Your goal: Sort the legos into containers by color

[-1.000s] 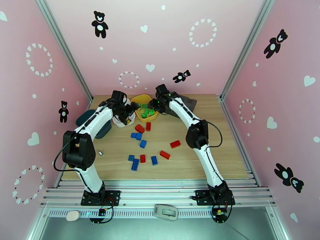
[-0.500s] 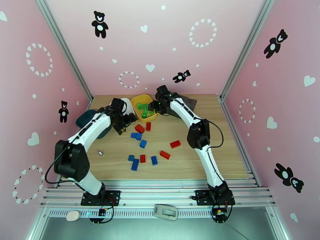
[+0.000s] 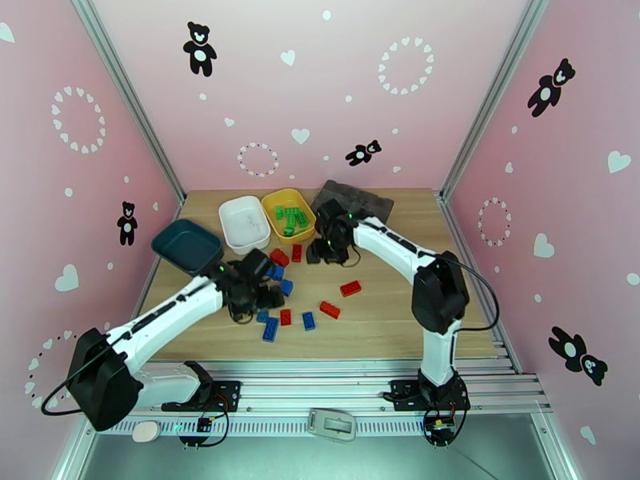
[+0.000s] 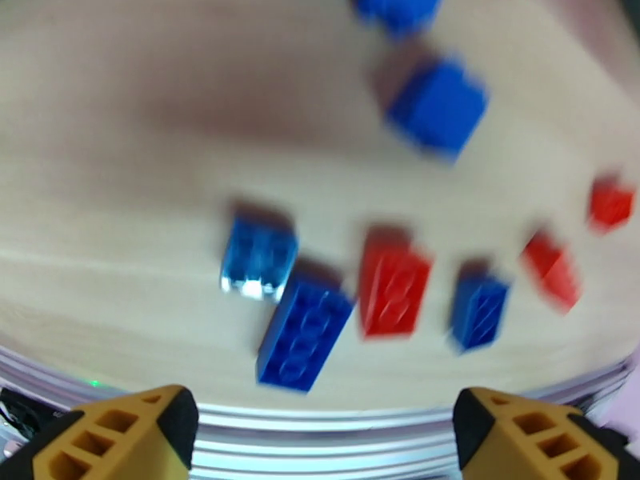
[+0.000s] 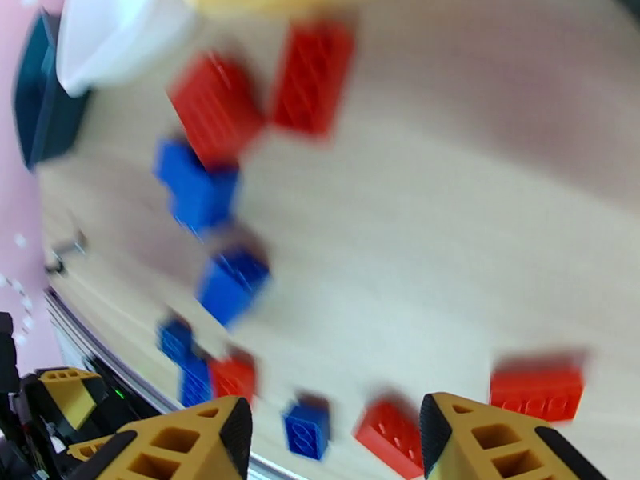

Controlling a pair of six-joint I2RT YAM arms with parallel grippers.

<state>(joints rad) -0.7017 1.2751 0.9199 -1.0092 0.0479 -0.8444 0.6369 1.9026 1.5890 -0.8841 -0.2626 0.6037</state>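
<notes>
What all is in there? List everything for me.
red legos: five, red, loose on the table
blue legos: at least five, blue, loose on the table
green legos: several, green, in the yellow tray
yellow tray: one, yellow, far middle
white tray: one, white, left of the yellow tray
teal tray: one, dark teal, far left
grey flat item: one, dark grey, far right
left pincer: one, orange-tipped, open above loose legos
right pincer: one, orange-tipped, open above loose legos
</notes>
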